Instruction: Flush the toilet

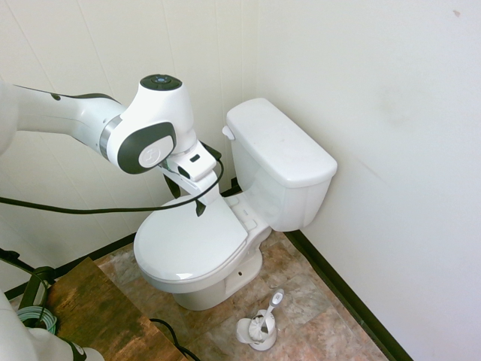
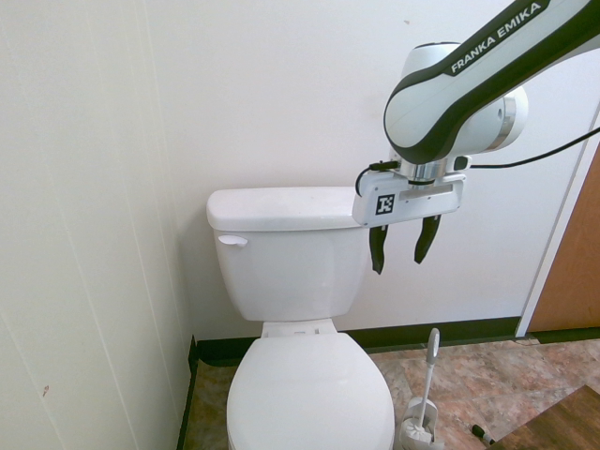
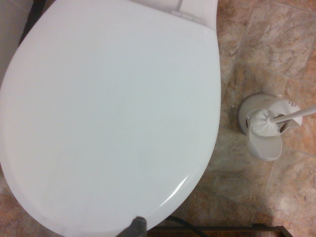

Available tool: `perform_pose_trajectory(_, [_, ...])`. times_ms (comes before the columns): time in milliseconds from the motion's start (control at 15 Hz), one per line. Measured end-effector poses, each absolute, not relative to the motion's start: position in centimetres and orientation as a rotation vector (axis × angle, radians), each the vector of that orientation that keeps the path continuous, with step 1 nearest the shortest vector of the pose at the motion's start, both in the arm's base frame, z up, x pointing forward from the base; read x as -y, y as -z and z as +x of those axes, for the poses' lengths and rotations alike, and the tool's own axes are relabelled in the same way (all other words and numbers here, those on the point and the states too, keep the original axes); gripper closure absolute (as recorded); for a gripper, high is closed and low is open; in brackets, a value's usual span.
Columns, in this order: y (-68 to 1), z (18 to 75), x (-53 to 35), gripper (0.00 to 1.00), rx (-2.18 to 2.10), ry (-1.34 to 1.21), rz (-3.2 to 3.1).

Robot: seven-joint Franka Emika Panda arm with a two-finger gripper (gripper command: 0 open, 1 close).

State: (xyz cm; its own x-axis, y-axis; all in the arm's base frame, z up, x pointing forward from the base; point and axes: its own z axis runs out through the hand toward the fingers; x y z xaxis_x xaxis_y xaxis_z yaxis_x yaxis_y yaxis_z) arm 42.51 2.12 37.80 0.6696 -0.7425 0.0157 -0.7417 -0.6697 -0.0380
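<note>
A large glossy white porcelain toilet [image 1: 188,244] stands on the floor in the corner where two walls meet, its oval seat lid [image 3: 108,113] down over the bowl and its boxy tank [image 1: 282,147] topped by a flat lid, just beside the wall behind it. From over there comes the jointed white robot arm with black trim [image 2: 492,84], reaching in above the bowl from the side opposite the flush lever, its wrist bent so that the black two-finger jaws [image 2: 403,246] point down. They are spread wide apart with nothing between them, over the seat lid and well apart from the lever. Below, the floor of mottled brown and grey stone-look tiles [image 1: 319,327] carries a brown wooden board with a worn surface [image 1: 105,320]. Near the toilet's base sits a small white toilet brush [image 1: 272,308] in its white plastic holder [image 1: 261,340], handle leaning upward. Smallest is the white flush lever [image 2: 232,241], on the tank's front near its upper corner.
</note>
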Motion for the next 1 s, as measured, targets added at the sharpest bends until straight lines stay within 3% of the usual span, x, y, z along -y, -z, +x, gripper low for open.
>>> perform_pose_trajectory(267, [-37.4,45.0,-1.8,0.00,-1.289,0.083,-2.818])
perform_pose_trajectory(1000, [-37.0,65.9,-15.8,0.00,-1.265,0.249,-2.728])
